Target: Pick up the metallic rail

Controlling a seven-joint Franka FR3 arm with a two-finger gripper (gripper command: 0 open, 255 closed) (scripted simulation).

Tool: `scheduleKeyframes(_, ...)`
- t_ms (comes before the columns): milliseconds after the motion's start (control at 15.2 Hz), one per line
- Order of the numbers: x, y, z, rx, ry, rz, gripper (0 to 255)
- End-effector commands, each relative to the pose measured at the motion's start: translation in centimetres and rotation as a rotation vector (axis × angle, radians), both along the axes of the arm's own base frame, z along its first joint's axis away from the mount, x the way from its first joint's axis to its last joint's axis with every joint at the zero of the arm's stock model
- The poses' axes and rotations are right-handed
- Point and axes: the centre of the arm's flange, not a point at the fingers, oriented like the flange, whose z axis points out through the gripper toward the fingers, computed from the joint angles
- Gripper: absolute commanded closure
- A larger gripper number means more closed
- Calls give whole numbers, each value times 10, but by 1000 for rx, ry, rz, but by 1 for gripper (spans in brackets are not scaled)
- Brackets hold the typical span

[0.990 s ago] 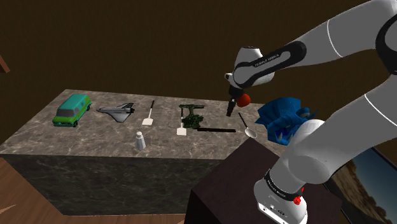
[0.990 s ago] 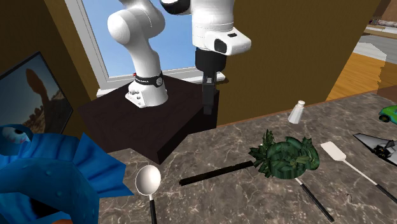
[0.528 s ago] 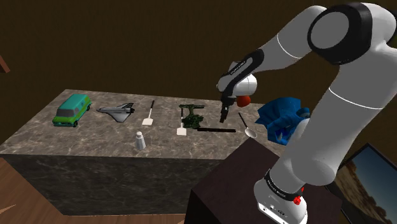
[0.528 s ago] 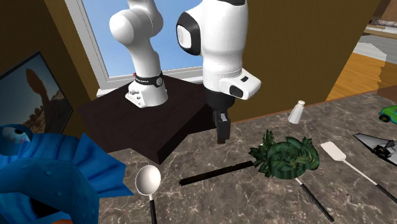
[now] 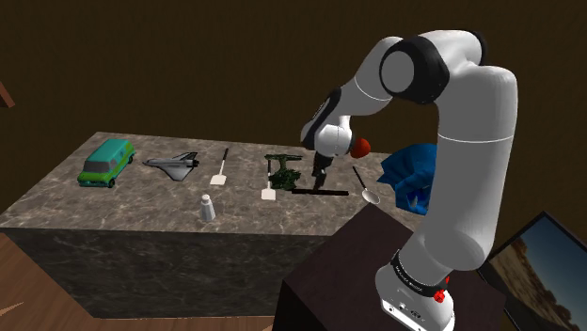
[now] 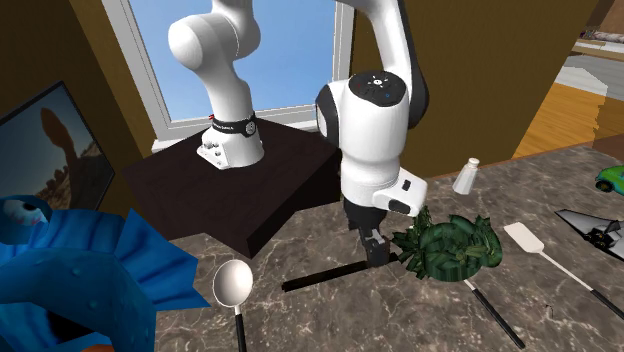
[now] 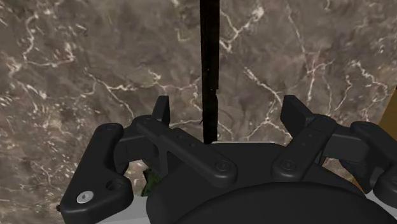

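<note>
Your gripper (image 5: 317, 177) is hanging low over the thin black rail (image 6: 325, 277), pointing down at the marble desk (image 5: 122, 202). In the wrist view your fingers (image 7: 161, 111) are standing wide apart, one on each side of the rail. Marble is showing in both gaps, so they're not touching it and you're gripping nothing. The rail is lying flat near the desk edge that meets the stand (image 6: 200, 200). One end is sitting just beside the dark green toy (image 6: 452, 247) and the other is pointing toward the spoon (image 6: 232, 285). The gripper is sitting over the end nearer the green toy. Whether the fingertips are touching the desk, you cannot tell.

A blue fish-like toy (image 5: 414, 174) is sitting at the desk's corner past the spoon. A white shaker (image 5: 207, 207) is standing near the desk's edge on the stand side. A shuttle model (image 5: 172, 165) and a green toy car (image 5: 105, 162) are lying toward the desk's far end, well apart from the rail.
</note>
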Motion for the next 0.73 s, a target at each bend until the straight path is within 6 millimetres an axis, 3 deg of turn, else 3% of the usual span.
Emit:
scheduleKeyframes(0, 9, 1, -21, 12, -7, 34, 0)
scheduleKeyframes(462, 9, 1, -61, 12, -7, 34, 0)
scheduleKeyframes(594, 9, 1, -61, 12, -7, 34, 0)
scheduleKeyframes(660, 8, 0, -61, 12, -6, 34, 255)
